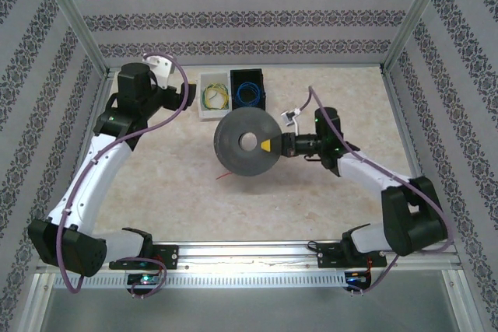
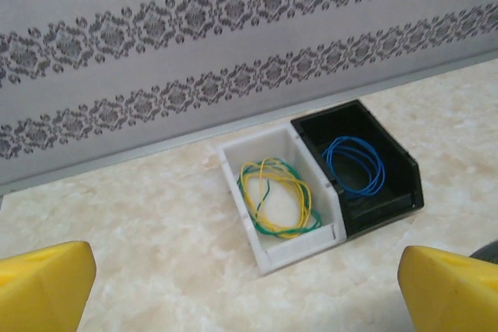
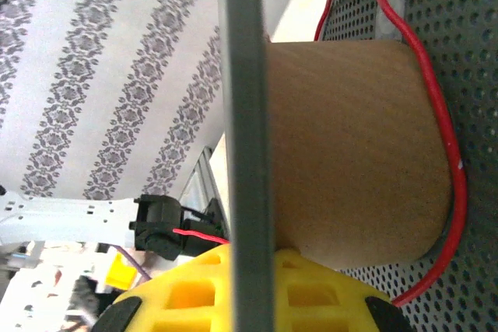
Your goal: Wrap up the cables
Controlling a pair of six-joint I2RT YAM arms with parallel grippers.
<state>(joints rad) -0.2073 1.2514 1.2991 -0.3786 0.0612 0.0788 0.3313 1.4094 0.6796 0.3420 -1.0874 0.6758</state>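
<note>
1. The right gripper [image 1: 268, 144] is clenched on a grey spool [image 1: 245, 143], which sits over the middle of the worktop [image 1: 163, 169], slightly toward the far edge.
2. From above, one yellow finger [image 1: 268, 144] lies on the spool's upward-facing round side, next to its centre hole.
3. In the right wrist view, the same yellow finger [image 3: 233, 293] sits at the bottom, pressed against the thin grey rim that runs straight up the frame.
4. The red wire [image 3: 451, 153] lies on the spool, so it is right at the right gripper rather than apart from it.
5. The wire arcs loosely over the brown cardboard core [image 3: 350, 145], next to the perforated grey inner wall, and runs from a peg at the top down toward the yellow finger.
6. From above, a short end of the red wire [image 1: 227, 172] pokes out at the spool's near-left edge, touching or just over the worktop.
7. The left gripper [image 2: 249, 287] is released, its yellow fingertips [image 2: 47, 285] spread wide, near the far-left corner of the worktop and well apart from the wire.
8. It faces two bins at the far edge: a white bin [image 2: 268, 258] holding a yellow-green wire [image 2: 276, 196] and, touching it, a black bin [image 2: 412, 184] holding a blue wire [image 2: 354, 165].
</note>
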